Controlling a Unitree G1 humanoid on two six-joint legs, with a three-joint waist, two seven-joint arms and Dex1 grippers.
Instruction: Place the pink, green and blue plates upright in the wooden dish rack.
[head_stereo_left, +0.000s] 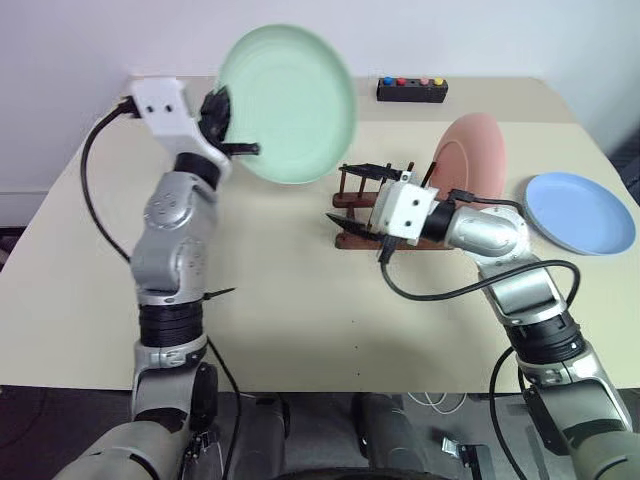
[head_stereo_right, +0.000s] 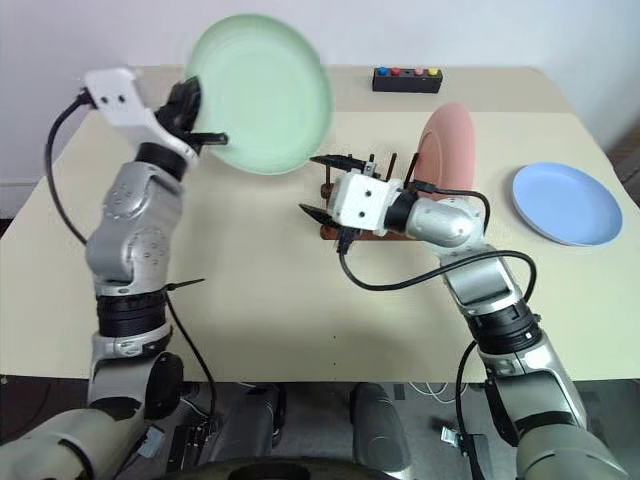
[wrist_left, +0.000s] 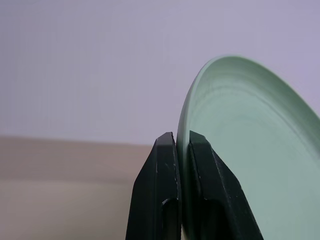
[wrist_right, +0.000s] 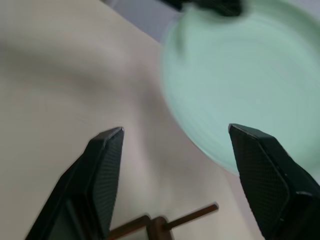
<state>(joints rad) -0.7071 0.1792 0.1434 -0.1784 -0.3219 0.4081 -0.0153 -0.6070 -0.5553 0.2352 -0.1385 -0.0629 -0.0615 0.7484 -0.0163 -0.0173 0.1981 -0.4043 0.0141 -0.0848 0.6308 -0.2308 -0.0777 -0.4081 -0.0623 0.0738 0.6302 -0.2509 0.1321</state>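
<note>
My left gripper (wrist_left: 182, 142) is shut on the rim of the green plate (head_stereo_left: 290, 105), which it holds tilted on edge in the air above the table's back left. The pink plate (head_stereo_left: 472, 155) stands upright in the wooden dish rack (head_stereo_left: 362, 182) at the table's middle. To the right, the blue plate (head_stereo_left: 580, 212) lies flat on the table. My right gripper (wrist_right: 175, 132) hangs open and empty just in front of the rack, pointing left toward the green plate. It hides part of the rack.
A black box with coloured buttons (head_stereo_left: 412, 90) sits at the table's back edge behind the rack. The beige table (head_stereo_left: 300, 300) has bare room in front and at the left. A white wall rises behind it.
</note>
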